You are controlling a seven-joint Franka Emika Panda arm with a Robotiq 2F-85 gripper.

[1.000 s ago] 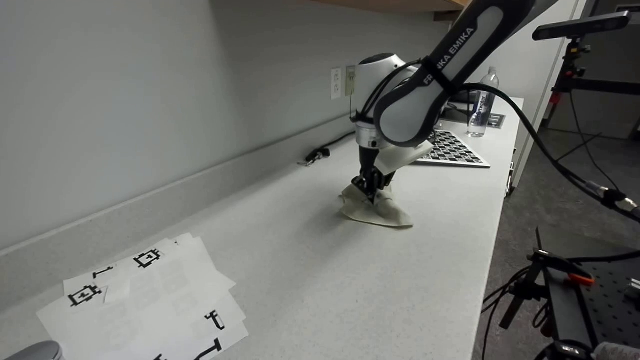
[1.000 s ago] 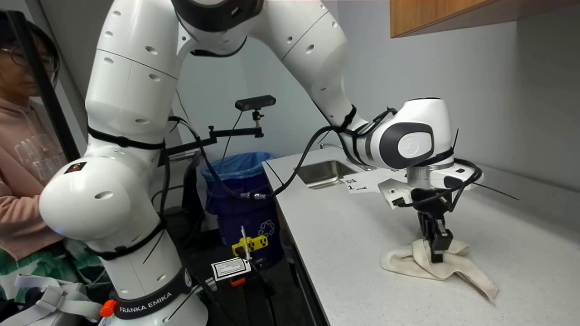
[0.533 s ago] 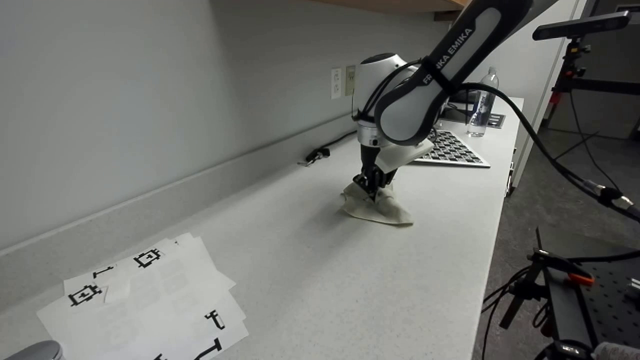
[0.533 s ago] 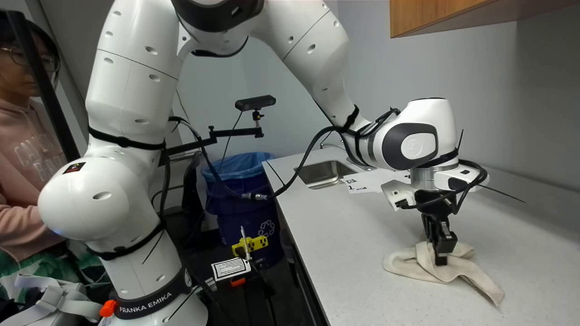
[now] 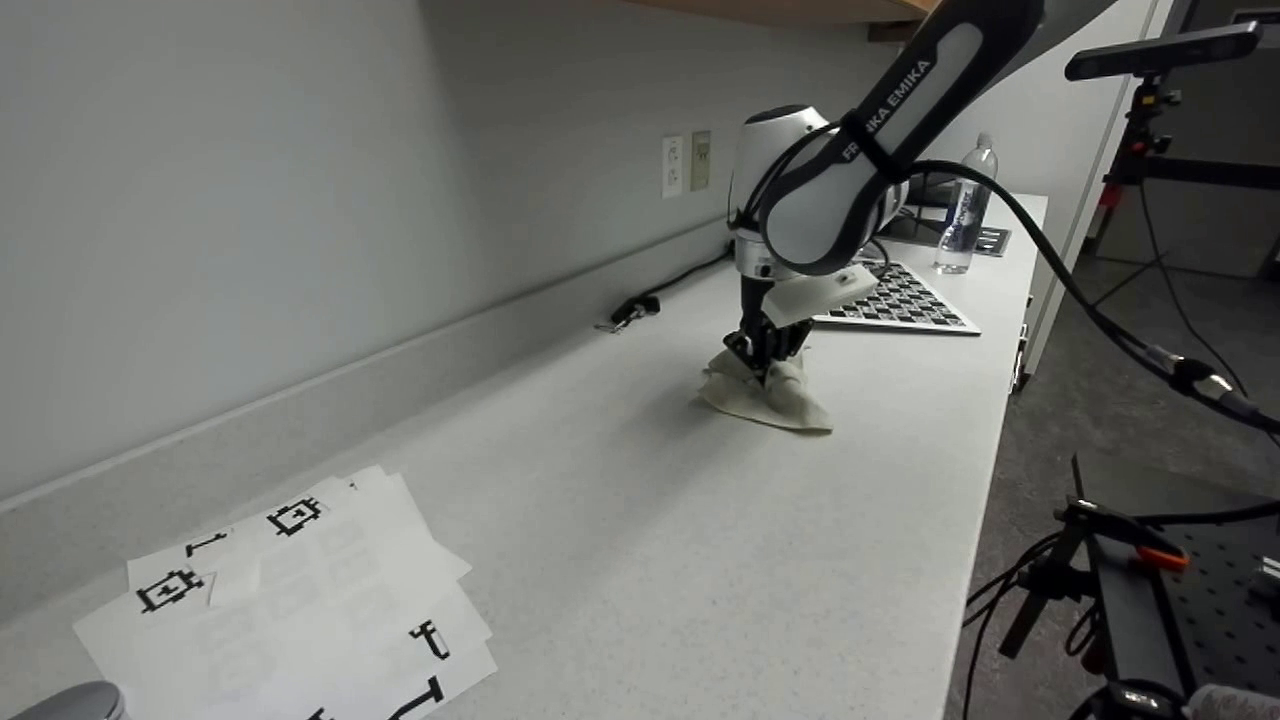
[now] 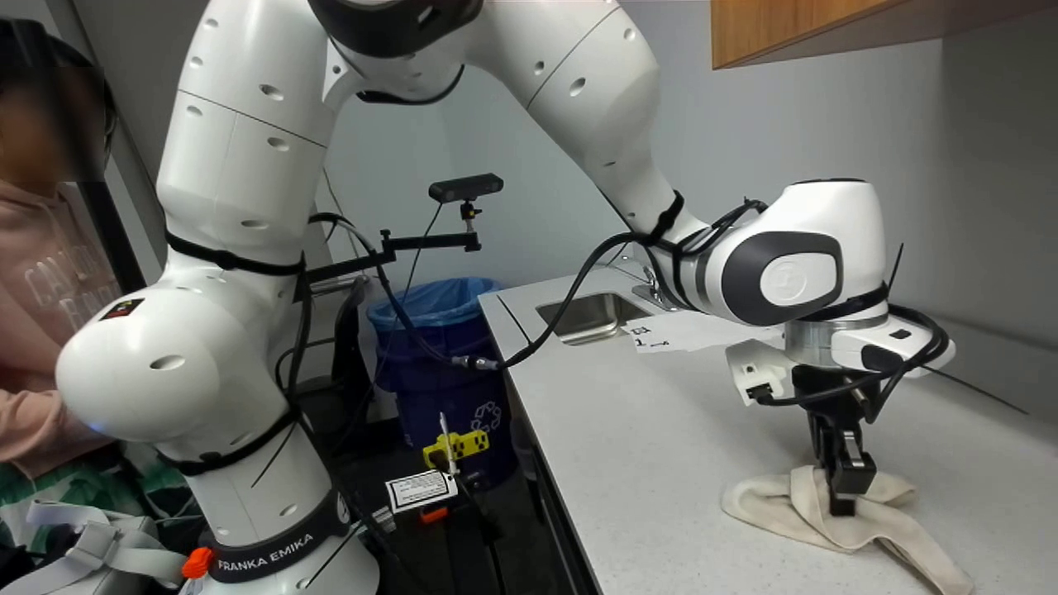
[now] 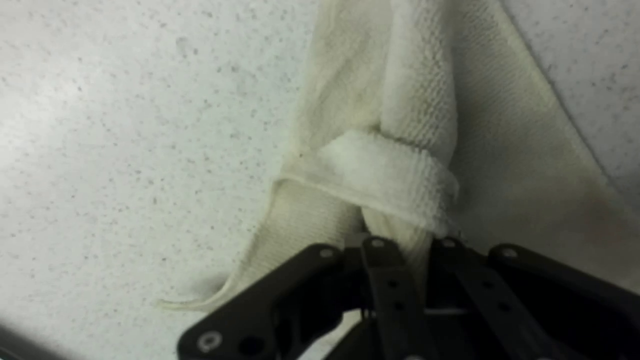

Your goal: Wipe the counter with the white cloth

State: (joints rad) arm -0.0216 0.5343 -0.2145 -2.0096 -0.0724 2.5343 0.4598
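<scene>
Cream-white fabric cloth (image 6: 873, 524) and black two-fingered tool (image 6: 842, 507) have slid along the pale speckled worktop (image 6: 612, 413)

Since the earlier frames, both have shifted a little away from the loose white paper sheets with black printed marks (image 5: 300, 600) and closer to the white-edged board with a black-and-white checked pattern (image 5: 905, 300). The white and dark-grey robot arm (image 6: 595, 124) has reached out further with them. Sheets, board and the clear plastic bottle (image 5: 965, 215) standing beyond the board have stayed where they were.

The tool points down and is gripping the cloth: in the wrist view a bunched fold passes between its fingers. Most of the cloth lies crumpled on the worktop, spread around the fingertips in both exterior views. Seen from the wrist, a thick rolled fold runs away from the tool, crossed by a shorter turned-over flap. One corner curls out on one side, and a faint reddish-brown tinge shows on the other.

In an exterior view, the rectangular stainless-steel sink (image 6: 599, 310) is set into the worktop well apart from the cloth, with the paper sheets near it. Beside the worktop stands a blue plastic bin with a lighter blue liner (image 6: 450, 397). A person in a pink hooded top (image 6: 50, 273), face blurred, is partly visible behind the arm.
</scene>
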